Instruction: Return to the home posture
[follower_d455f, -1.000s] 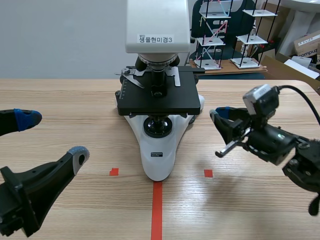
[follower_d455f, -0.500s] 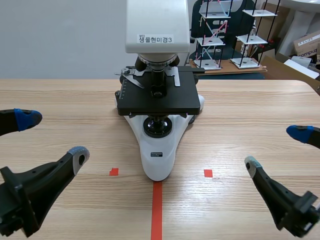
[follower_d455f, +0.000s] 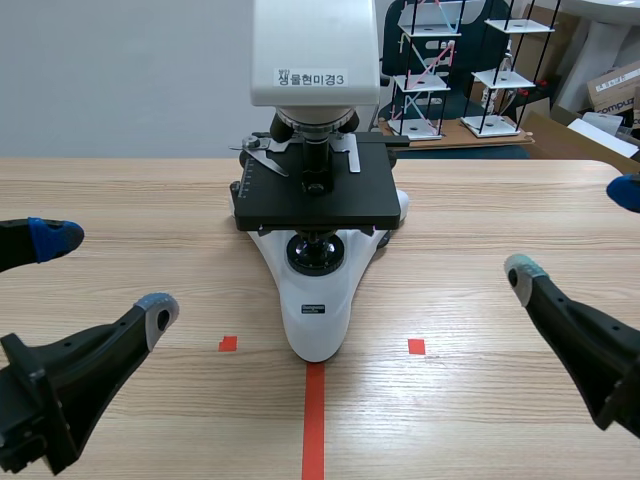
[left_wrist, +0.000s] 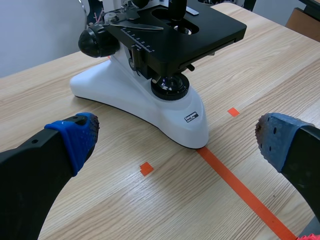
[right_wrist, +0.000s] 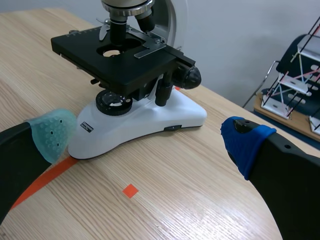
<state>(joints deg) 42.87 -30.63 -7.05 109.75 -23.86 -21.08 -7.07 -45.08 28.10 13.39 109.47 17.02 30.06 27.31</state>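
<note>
Wooden bench (follower_d455f: 120, 200), microscope (follower_d455f: 315, 300) centred.
We note left gripper (follower_d455f: 105, 273) and right gripper (follower_d455f: 575, 231) flanking it, fingers released.

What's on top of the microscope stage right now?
On the black stage lies a metal slide clip, beside the round opening. The objective hangs over that opening and covers part of it, so a clear glass slide there cannot be ruled out.

One microscope (follower_d455f: 316, 250), one left gripper (follower_d455f: 105, 275), one right gripper (follower_d455f: 575, 230).
</note>
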